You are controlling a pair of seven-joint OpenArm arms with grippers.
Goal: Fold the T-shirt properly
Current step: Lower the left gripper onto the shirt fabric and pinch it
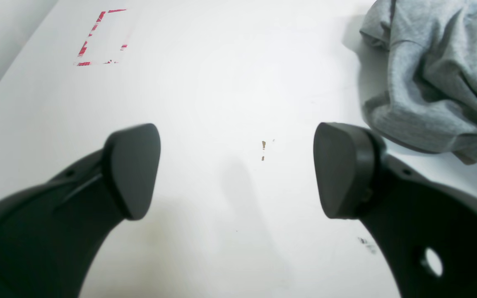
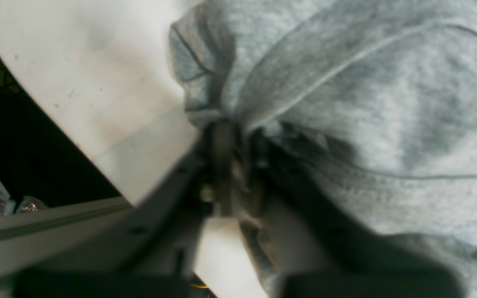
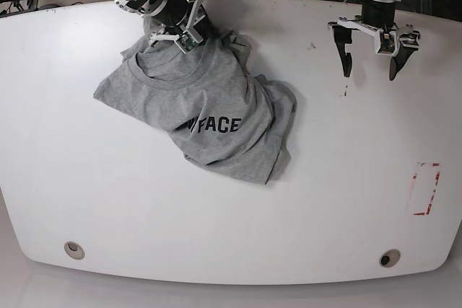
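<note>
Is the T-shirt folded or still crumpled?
Crumpled: the T-shirt lies bunched on the table, lettering partly hidden, right gripper shut on its neck edge.

Black curved tool fingers point(image 1: 133, 171), rounded matte pads, screw holes

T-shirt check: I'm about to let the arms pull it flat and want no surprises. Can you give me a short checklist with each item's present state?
1. Right tool shut on the T-shirt: ok, cloth is bunched between its jaws.
2. Left tool open and empty: ok.
3. Left tool clear of the fabric: ok, it is over bare table.
4. T-shirt lying flat: not ok, it is crumpled and the lettering is partly hidden.
5. Which part the right tool holds: the neck edge.
</note>
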